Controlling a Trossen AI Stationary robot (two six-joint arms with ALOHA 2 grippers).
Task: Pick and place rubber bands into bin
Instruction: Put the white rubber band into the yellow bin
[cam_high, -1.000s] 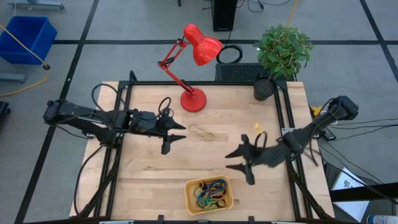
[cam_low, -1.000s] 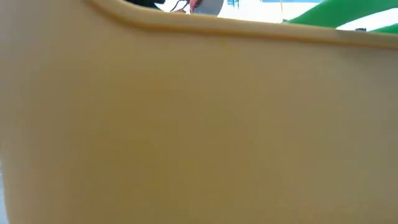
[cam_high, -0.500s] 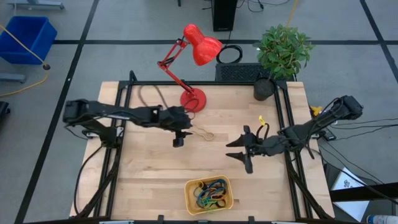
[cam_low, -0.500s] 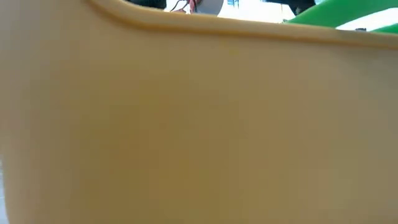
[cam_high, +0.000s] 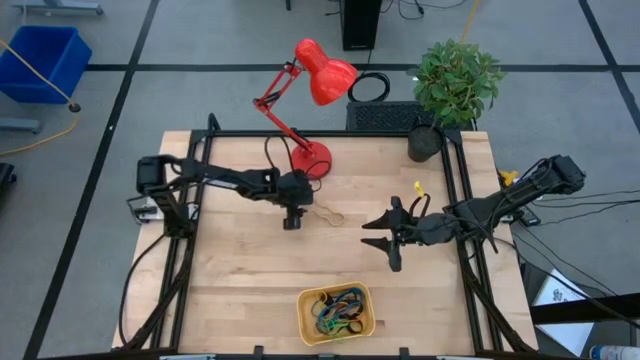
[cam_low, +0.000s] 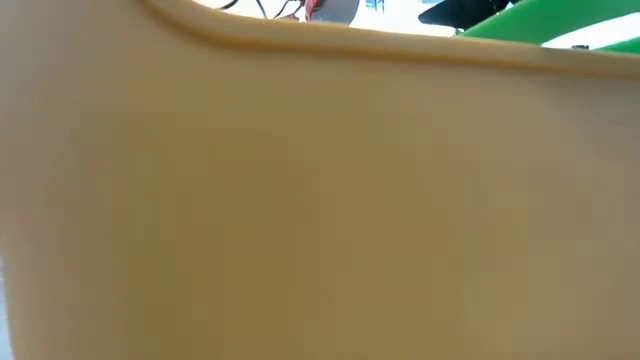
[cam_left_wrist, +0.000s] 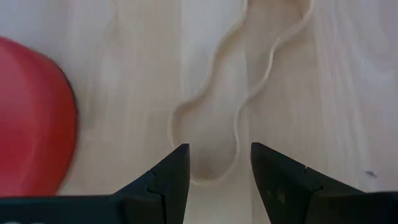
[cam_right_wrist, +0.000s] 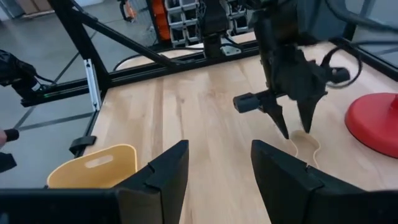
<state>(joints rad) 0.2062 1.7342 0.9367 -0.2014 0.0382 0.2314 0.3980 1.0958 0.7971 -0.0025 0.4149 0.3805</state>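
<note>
A tan rubber band (cam_high: 325, 212) lies flat on the wooden table, in front of the red lamp base (cam_high: 310, 160). My left gripper (cam_high: 292, 221) points down over the band's left end, open. In the left wrist view the fingers (cam_left_wrist: 214, 180) stand on either side of the band's end loop (cam_left_wrist: 211, 124); I cannot tell whether they touch it. The yellow bin (cam_high: 336, 312) sits at the near edge with several coloured bands inside. My right gripper (cam_high: 386, 242) is open and empty, right of the tan band.
The red desk lamp (cam_high: 322, 72) leans over the far middle of the table. A potted plant (cam_high: 455, 80) stands at the far right corner. The bin's wall (cam_low: 320, 200) fills the low view. The right wrist view shows the bin (cam_right_wrist: 93, 167) and my left gripper (cam_right_wrist: 296, 130).
My left gripper has moved toward the table's right, to the tan band's left end, and has tipped from level to pointing down. My right gripper has moved a little toward the far edge, staying open. The tan band has stayed in place.
</note>
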